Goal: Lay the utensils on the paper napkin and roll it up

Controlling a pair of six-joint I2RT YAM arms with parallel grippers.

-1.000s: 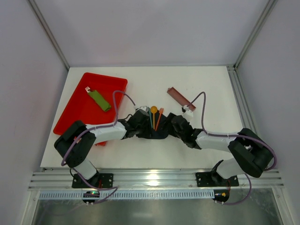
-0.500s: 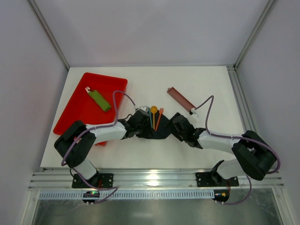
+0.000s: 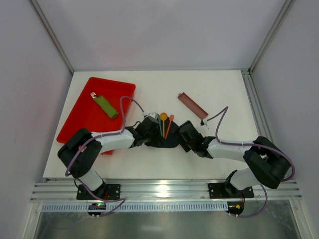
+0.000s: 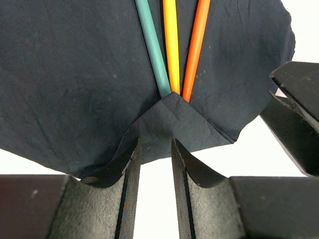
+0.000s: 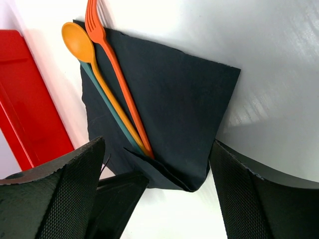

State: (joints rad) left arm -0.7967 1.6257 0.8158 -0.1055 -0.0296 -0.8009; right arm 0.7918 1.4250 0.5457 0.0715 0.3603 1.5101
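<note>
Black napkin (image 4: pixel 75 74) with three utensils (image 4: pixel 171 45) lying on it, handle ends tucked under its folded corner; left gripper (image 4: pixel 154 149), narrowly parted, sits at that corner, right gripper (image 5: pixel 157 144) spread wide just beside the napkin; roll should start tight, handles trapped

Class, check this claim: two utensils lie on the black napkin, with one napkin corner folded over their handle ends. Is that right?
Not quite. The utensils number three, not two: a teal one, a yellow one and an orange one lie on the paper napkin. The left wrist view shows them side by side. The folded corner is right.
</note>
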